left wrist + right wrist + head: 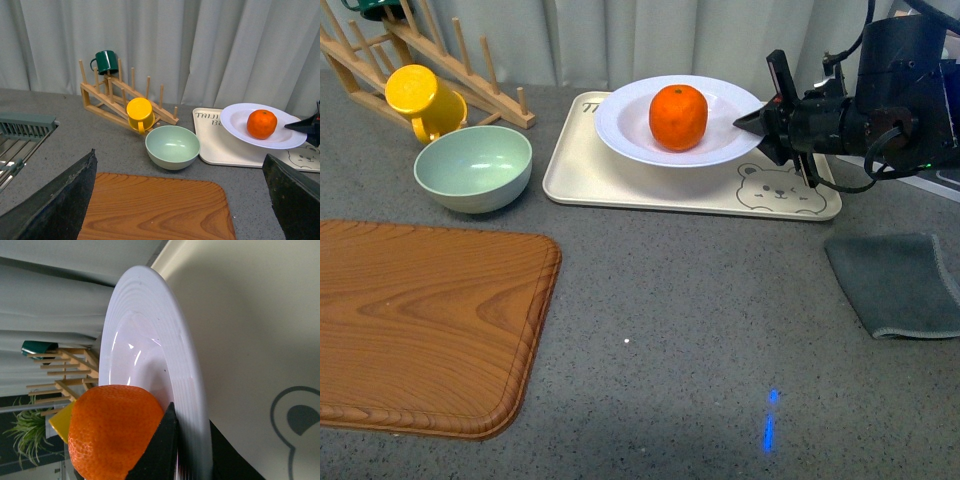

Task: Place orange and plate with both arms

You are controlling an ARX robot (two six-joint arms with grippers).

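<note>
1. Right pincer [745,122] is closed on the right-hand rim of the plate [620,120]. The right wrist view shows one dark finger [160,450] on the upper face of the rim and the other beneath it.
2. Its arm comes in from the right edge of the front view, with the wrist held roughly level and the fingers pointing left toward the plate.
3. The orange [678,117] sits in the middle of the plate, just beside the upper fingertip.
4. The plate is over the back part of the beige bear tray [620,185]. I cannot tell whether it rests on the tray or is held slightly above it.
5. Left pincer [179,157] is spread wide and holds nothing. Its two fingers [65,200] frame the wooden board [155,210] and the pale green bowl [172,146], well apart from the plate.
</note>
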